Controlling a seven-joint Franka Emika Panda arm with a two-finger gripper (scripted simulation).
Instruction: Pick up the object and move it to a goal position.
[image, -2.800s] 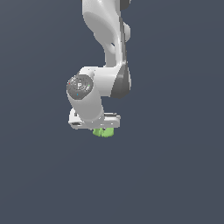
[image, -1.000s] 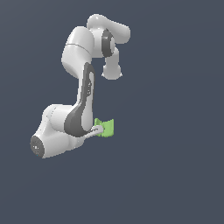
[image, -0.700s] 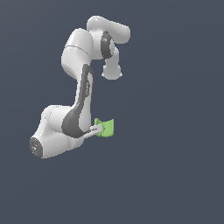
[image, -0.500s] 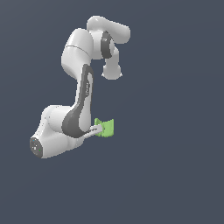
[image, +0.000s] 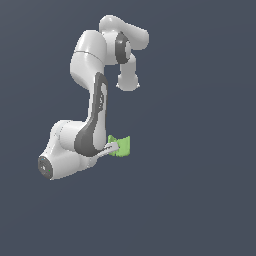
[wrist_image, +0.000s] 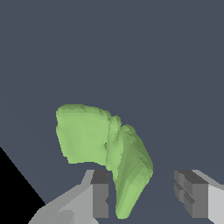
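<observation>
one white robot arm, one gripper, one light-green ridged object

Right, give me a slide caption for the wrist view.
Wrist camera: light-green ridged object between the open gripper fingers, against plain dark background.

Only a plain dark slate-blue backdrop lies behind (flat, uniform, featureless in both views but for a black area at the lower left of the wrist view).

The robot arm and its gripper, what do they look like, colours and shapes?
The arm is glossy white, built of rounded, bulbous segments with dark grey inlays at the joints. The gripper has light grey fingers ending in darker grey, blocky ridged pads. No cables show.
</observation>
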